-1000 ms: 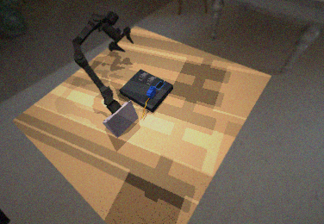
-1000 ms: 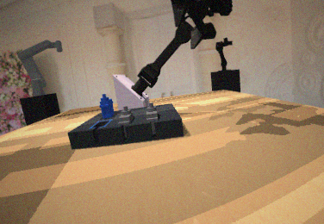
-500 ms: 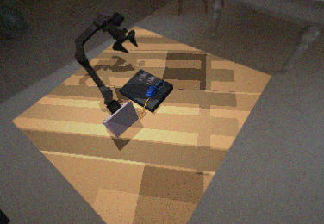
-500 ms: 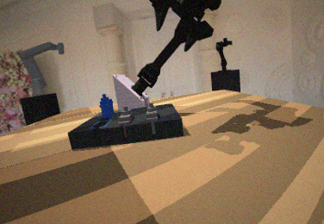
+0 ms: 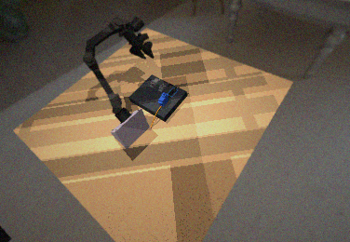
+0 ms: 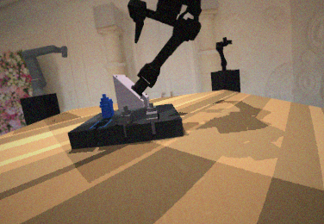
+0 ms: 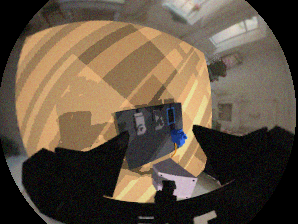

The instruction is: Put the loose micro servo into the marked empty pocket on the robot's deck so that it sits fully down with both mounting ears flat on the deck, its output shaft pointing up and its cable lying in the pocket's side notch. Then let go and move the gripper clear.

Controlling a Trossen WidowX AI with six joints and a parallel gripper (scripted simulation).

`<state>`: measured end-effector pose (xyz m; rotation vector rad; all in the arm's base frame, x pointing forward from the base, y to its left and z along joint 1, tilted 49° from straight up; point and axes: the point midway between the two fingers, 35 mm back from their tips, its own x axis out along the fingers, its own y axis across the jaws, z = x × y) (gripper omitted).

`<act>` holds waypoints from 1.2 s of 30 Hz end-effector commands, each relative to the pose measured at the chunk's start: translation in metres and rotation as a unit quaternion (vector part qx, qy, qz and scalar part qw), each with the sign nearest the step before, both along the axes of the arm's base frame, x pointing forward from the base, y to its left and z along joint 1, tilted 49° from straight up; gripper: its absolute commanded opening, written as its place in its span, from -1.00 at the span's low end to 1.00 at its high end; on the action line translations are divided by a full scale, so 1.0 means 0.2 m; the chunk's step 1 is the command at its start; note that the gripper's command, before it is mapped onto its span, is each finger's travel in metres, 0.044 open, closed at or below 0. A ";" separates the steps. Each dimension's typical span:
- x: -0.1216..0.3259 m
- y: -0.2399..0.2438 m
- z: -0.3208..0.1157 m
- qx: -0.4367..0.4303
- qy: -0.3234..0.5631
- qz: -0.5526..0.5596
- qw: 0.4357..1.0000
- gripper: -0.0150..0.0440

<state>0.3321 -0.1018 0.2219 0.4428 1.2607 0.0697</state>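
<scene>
The blue micro servo stands upright on the dark deck, near the deck's edge. Its orange cable trails off the deck onto the table. My gripper is open and empty. It hangs high above the table, well clear of the deck and the servo. In the wrist view the two dark fingers frame the deck from far above.
A pale wedge-shaped block stands at the arm's base beside the deck. Small fittings stick up from the deck. The wooden table ends in a grey floor all around.
</scene>
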 end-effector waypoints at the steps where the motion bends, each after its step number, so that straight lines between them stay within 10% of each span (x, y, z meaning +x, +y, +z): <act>1: -0.01 -0.03 -0.07 0.030 0.030 -0.054 0.998 1.00; 36: -0.21 -0.23 -0.56 0.224 0.278 -0.509 0.783 1.00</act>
